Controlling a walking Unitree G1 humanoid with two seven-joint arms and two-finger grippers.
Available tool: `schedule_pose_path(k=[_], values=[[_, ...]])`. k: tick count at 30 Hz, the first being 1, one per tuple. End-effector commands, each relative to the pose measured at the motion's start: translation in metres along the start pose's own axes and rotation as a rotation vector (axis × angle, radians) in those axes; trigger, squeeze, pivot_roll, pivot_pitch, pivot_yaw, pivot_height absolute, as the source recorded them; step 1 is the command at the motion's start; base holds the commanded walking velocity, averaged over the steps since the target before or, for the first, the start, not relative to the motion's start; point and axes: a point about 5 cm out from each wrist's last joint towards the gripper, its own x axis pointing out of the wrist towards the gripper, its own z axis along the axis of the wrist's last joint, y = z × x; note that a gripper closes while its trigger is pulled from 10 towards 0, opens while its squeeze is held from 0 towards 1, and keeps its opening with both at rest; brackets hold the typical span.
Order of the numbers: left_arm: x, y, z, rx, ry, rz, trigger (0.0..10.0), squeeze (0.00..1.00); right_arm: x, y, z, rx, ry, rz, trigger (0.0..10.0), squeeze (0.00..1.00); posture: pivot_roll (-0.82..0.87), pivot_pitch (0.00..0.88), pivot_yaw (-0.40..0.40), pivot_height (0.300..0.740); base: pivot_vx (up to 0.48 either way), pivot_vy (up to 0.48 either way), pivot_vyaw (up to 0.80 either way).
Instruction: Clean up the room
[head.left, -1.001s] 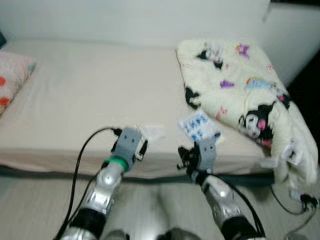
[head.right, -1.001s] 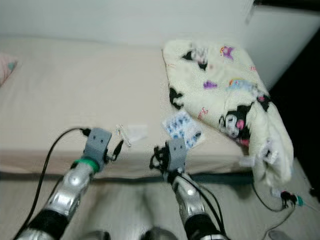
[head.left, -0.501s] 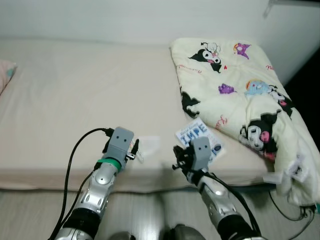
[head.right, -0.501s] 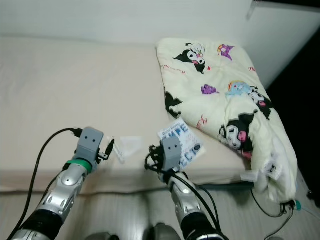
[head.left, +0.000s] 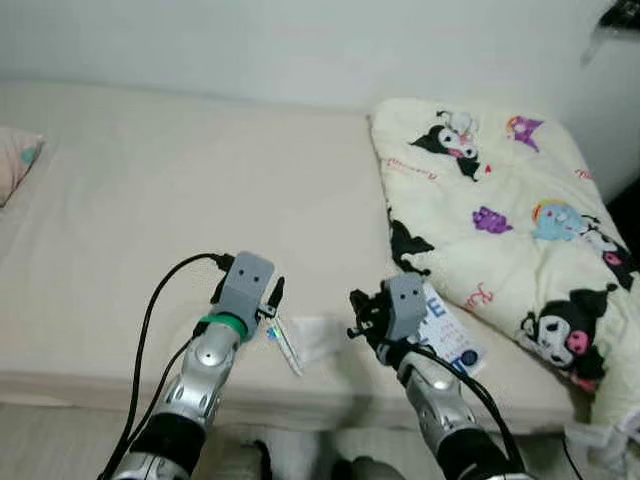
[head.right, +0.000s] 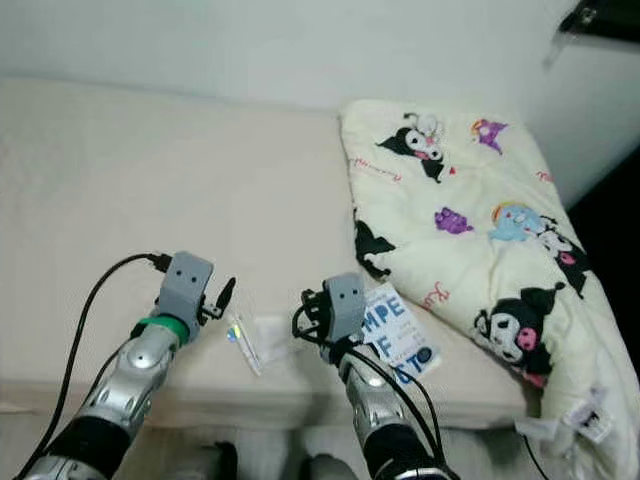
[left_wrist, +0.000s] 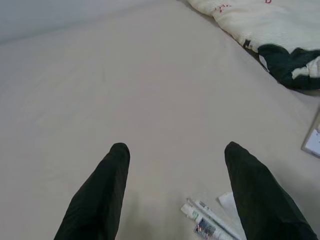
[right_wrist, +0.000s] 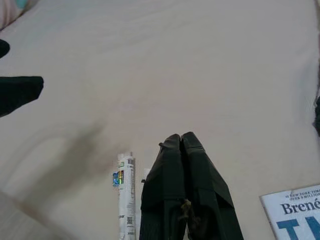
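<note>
Bed (head.left: 150, 200) bears blanket (head.left: 510, 220), book (head.left: 448, 335), wrapper (head.left: 285, 345).

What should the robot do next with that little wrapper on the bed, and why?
Probably lower the left gripper onto the clear wrapper. Its black fingers are spread open and sit well above the bed, with the wrapper below them to the right near the edge. The right gripper is shut and holds nothing.

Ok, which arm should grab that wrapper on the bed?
Left, probably. The left gripper is open with the wrapper off to the right of its fingers; the right gripper is shut.
</note>
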Motion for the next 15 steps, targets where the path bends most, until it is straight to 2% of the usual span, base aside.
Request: schedule_pose_path(k=[1,9,15], values=[[-0.004,-0.004,-0.007,0.008,0.024,-0.02,10.0,0.0,-0.007,-0.003,-0.011,0.007,0.044,-0.014,10.0,0.0,0.02,0.0,-0.003,0.74,0.0,0.0,0.0],[-0.007,-0.002,-0.012,0.038,0.035,-0.032,10.0,0.0,-0.008,-0.004,-0.012,0.03,0.042,-0.036,10.0,0.0,0.02,0.0,0.004,0.74,0.0,0.0,0.0],[-0.012,-0.002,-0.027,0.036,0.093,-0.078,10.0,0.0,-0.008,-0.004,-0.012,0.028,0.038,-0.048,10.0,0.0,0.02,0.0,0.009,0.711,0.0,0.0,0.0]])
